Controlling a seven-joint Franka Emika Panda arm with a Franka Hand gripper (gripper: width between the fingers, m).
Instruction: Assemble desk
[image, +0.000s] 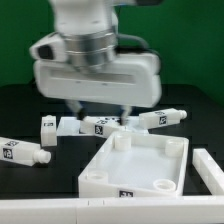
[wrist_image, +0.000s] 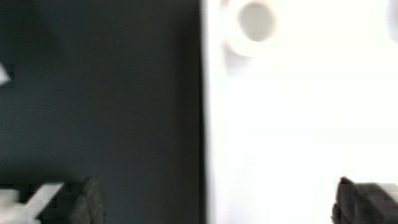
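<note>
Count on the worktop (image: 40, 178): one tabletop, four legs, all separate. One claw is over them.

Tabletop (image: 135, 165): it lies flat with the hollow side up, at the front toward the exterior view's right. One marker tag shows on its near wall. No leg is fitted to it.

Legs: three sit on the dark surface and the middle one on a white sheet, behind or beside the tabletop.
1. Far-left leg (image: 24, 152): lies on its side at the exterior view's left edge, with a tag facing the camera.
2. Second leg (image: 47, 128): sits apart from the first, farther back, and looks short from this angle.
3. Middle leg (image: 92, 125): lies on its side behind the claw, with two tags visible.
4. Right leg (image: 160, 118): lies on its side, slightly tilted, behind the tabletop's far corner.

Claw (image: 100, 110): it is released, with both fingers spread wide and nothing between them. It hangs above the tabletop's left edge.

Wrist view: two dark fingertips (wrist_image: 54, 200) sit far apart. Between them are bare dark worktop and the tabletop's white edge (wrist_image: 302, 120), which has one round socket (wrist_image: 254, 22).
</note>
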